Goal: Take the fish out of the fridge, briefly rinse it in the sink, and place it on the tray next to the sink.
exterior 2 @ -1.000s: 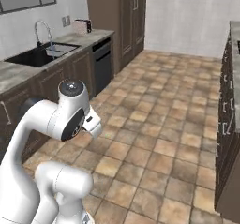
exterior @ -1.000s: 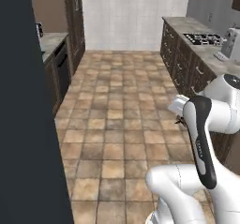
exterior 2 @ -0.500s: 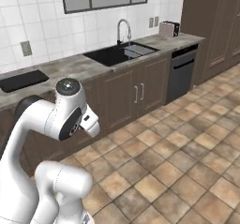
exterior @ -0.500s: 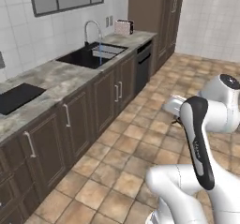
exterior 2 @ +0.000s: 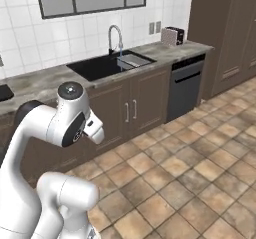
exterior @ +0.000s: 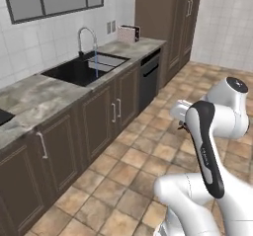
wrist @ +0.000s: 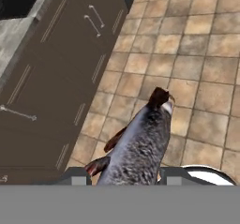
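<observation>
In the hand view my gripper [wrist: 124, 175] is shut on the fish [wrist: 140, 145], a dark grey-brown body with a dark brown head pointing away over the tiled floor. The black sink [exterior: 81, 69] [exterior 2: 102, 65] lies in the grey stone counter ahead and to the left, and a thin blue stream runs from its curved chrome tap [exterior: 86, 36] [exterior 2: 115, 35]. A flat black tray [exterior: 2, 116] [exterior 2: 4, 92] shows at the counter's far left edge. The fridge is out of view.
Dark brown lower cabinets [exterior: 101, 121] [wrist: 56, 68] run under the counter. A black dishwasher [exterior: 148, 77] [exterior 2: 185, 88] sits right of the sink, with a toaster [exterior: 129, 32] [exterior 2: 173, 34] above it. Tall brown cupboards [exterior: 168, 18] close the counter's far end. Brown floor tiles [exterior 2: 200, 173] stretch to the right.
The whole picture has swung: the base has turned from the kitchen aisle to face the sink counter, which now sits closer. The gripper has stayed shut on the fish.
</observation>
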{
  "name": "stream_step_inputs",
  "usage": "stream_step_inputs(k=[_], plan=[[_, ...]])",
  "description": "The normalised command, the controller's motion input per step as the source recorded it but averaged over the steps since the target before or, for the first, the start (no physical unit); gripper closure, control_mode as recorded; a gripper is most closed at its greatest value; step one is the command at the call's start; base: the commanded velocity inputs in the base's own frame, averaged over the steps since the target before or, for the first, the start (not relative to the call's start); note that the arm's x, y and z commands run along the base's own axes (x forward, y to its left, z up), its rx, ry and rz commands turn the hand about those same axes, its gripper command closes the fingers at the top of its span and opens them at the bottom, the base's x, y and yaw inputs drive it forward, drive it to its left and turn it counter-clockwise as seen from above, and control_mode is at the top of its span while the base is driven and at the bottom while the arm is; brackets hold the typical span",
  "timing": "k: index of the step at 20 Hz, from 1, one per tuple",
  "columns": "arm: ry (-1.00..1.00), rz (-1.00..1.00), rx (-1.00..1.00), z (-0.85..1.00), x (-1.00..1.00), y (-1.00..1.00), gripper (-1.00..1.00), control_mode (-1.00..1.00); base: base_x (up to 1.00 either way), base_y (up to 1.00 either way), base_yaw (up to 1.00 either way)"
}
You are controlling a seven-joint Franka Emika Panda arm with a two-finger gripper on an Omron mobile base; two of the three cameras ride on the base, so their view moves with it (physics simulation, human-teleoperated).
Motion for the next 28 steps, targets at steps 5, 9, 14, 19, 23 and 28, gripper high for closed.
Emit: stream_step_inputs(k=[5, 9, 14, 19, 23, 28], plan=[[0.00, 0.00, 0.00, 0.00, 0.00, 0.00, 1.00, 1.00, 1.00, -1.00, 0.00], [0.00, 0.00, 0.00, 0.00, 0.00, 0.00, 1.00, 1.00, 1.00, -1.00, 0.00], [0.00, 0.00, 0.00, 0.00, 0.00, 0.00, 1.00, 1.00, 1.00, -1.00, 0.00], [0.00, 0.00, 0.00, 0.00, 0.00, 0.00, 1.00, 1.00, 1.00, -0.98, 0.01], [0.00, 0.00, 0.00, 0.00, 0.00, 0.00, 1.00, 1.00, 1.00, -0.80, 0.21], [0.00, 0.00, 0.00, 0.00, 0.00, 0.00, 1.00, 1.00, 1.00, -0.63, 0.36]])
